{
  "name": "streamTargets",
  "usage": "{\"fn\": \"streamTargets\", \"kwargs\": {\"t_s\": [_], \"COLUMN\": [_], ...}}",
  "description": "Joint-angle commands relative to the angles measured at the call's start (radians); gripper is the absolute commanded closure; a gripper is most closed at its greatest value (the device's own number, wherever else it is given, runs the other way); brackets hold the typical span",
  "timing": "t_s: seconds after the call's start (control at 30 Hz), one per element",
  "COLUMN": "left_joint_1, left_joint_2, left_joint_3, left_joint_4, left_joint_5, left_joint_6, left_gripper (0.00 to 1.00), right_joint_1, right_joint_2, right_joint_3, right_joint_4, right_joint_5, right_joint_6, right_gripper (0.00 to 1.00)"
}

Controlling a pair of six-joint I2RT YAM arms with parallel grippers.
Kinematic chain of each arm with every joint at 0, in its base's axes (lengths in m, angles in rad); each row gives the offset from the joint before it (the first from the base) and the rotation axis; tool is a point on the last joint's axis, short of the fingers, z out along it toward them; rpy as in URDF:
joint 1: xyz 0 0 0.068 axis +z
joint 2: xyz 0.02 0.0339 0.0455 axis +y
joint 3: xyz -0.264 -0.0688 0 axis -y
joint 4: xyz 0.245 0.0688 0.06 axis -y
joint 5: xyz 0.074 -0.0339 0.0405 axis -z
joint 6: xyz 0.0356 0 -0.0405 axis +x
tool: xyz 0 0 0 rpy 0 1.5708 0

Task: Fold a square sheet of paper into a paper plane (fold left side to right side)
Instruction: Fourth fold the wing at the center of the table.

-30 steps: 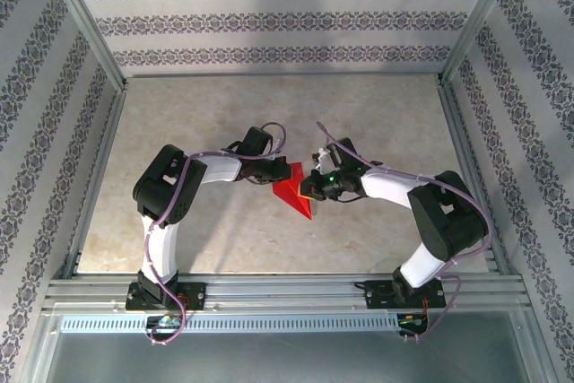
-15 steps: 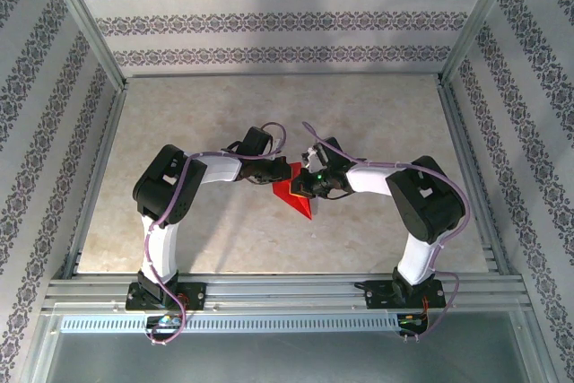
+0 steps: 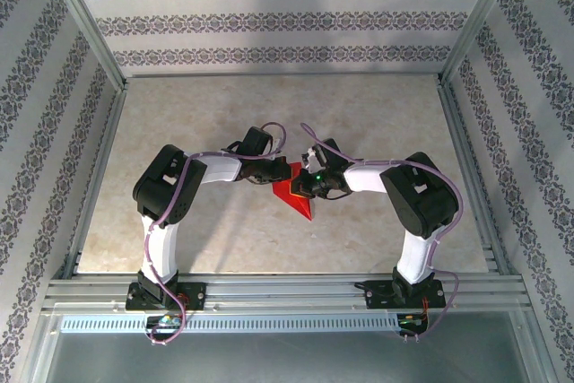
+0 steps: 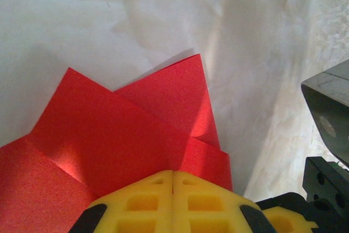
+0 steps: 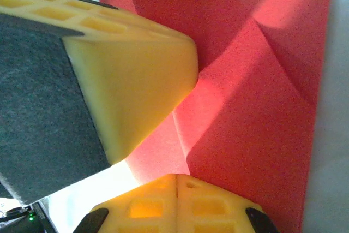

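Paper plane [image 3: 291, 195]: one, red, folded

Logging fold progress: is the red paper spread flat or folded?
Folded. The red paper shows overlapping layers and crease lines in the left wrist view; from above it forms a pointed wedge.

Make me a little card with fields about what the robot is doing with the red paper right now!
thing: red paper, partly folded, pointed end toward the arm bases
where: middle of the table
left tool: shut, tip on the paper's left side
right tool: shut, tip at the paper's right side
folds: creases and overlapping flaps show
held up: no, paper lies on the table
plane finished: probably not yet
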Motion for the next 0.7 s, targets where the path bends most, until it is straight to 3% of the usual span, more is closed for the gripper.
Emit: {"fn": "streamTargets", "kwargs": {"t_s": [0.0, 0.67], "left_joint_1": [0.002, 0.006], "left_joint_2": [0.025, 0.035], "left_joint_3": [-0.026, -0.012], "left_joint_4": [-0.071, -0.107], "left_joint_5": [-0.081, -0.117], "left_joint_6": [0.025, 0.026], "left_gripper": [1.0, 1.0], "right_joint_1": [0.006, 0.025], "right_joint_2": [0.02, -0.14], "right_joint_3": [0.001, -0.237], "right_joint_4": [-0.027, -0.088], "right_joint_5": [0.013, -0.018], "right_joint_6": [0.003, 0.025], "right_gripper": [1.0, 1.0]}}
